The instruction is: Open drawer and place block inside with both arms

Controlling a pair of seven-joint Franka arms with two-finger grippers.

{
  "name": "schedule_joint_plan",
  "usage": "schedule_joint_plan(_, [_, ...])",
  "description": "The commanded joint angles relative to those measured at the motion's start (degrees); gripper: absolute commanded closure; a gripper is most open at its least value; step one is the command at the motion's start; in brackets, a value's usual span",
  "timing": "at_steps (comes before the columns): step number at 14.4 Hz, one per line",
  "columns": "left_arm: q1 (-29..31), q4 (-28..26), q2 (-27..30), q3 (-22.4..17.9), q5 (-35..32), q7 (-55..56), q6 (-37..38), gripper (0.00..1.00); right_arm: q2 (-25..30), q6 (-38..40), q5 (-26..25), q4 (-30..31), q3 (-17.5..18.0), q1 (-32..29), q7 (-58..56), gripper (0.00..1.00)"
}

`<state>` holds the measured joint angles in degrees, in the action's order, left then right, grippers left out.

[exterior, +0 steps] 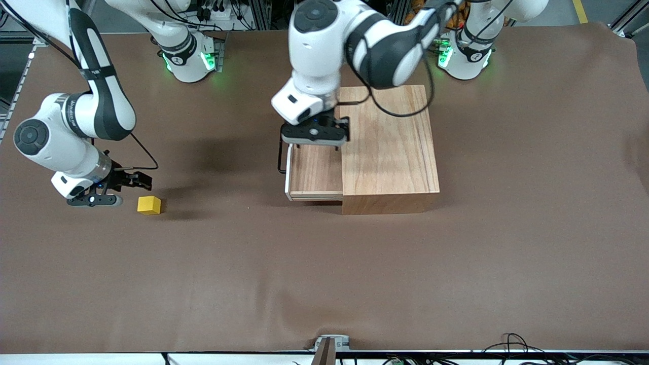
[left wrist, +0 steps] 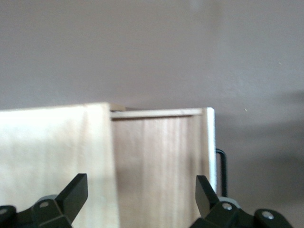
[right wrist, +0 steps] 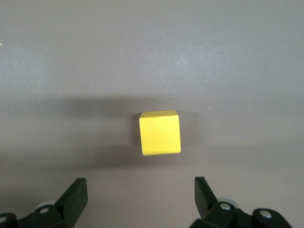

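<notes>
Left gripper [exterior: 315,146] hangs over the drawer [exterior: 315,175], at the seam where the tray leaves the wooden box [exterior: 388,147]; its fingers [left wrist: 73,192] stand spread wide with nothing between them, seen plainly in the left wrist view; one fingertip shows over the box's top, the other over the tray's bare floor near the pale front panel [left wrist: 210,142].

Drawer pulled partway out of the box toward the right arm's end of the table; inside is bare wood; black wire handle [exterior: 280,157] on the outer face of the front panel, just past the left gripper's outer fingertip.

Right gripper [exterior: 114,190] low over the brown table [exterior: 324,274] at the right arm's end, just beside the block [exterior: 149,205]; fingers [right wrist: 76,197] apart, holding nothing; in the right wrist view the block [right wrist: 160,132] sits on the table ahead of the fingertips, roughly centred between them, not touching either.

Block lies well apart from the drawer, toward the right arm's end of the table from it, and slightly nearer the front camera.
</notes>
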<state>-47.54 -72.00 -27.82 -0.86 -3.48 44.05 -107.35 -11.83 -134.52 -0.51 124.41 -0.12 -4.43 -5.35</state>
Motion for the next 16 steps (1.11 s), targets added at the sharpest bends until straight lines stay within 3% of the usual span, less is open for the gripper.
schedule_joint_plan(1, [4.0,-1.7,2.6,0.7,2.5,-4.1,1.5,0.0,-2.3,-1.7,0.6,-0.2,0.2,-0.4,-1.3,0.0])
schedule_joint_plan(9, [17.2,-1.5,5.8,0.8,7.0,-19.2,8.7,0.0,-13.3,-13.2,-0.3,-1.9,0.0,-1.1,-1.4,0.0])
schedule_joint_plan(13, [23.9,-1.4,7.8,0.9,7.0,-27.2,13.6,0.0,-14.7,-14.5,-0.3,-1.9,0.0,-1.3,-1.4,0.0])
schedule_joint_plan(14, [25.3,-1.4,8.0,0.9,7.0,-28.4,14.1,0.0,-14.7,-14.6,-0.3,-2.0,0.0,-1.3,-1.4,0.17])
schedule_joint_plan(16, [28.0,-1.6,9.2,1.0,7.0,-32.1,14.6,0.0,-14.7,-14.5,-0.3,-2.0,0.0,-1.3,-1.4,0.68])
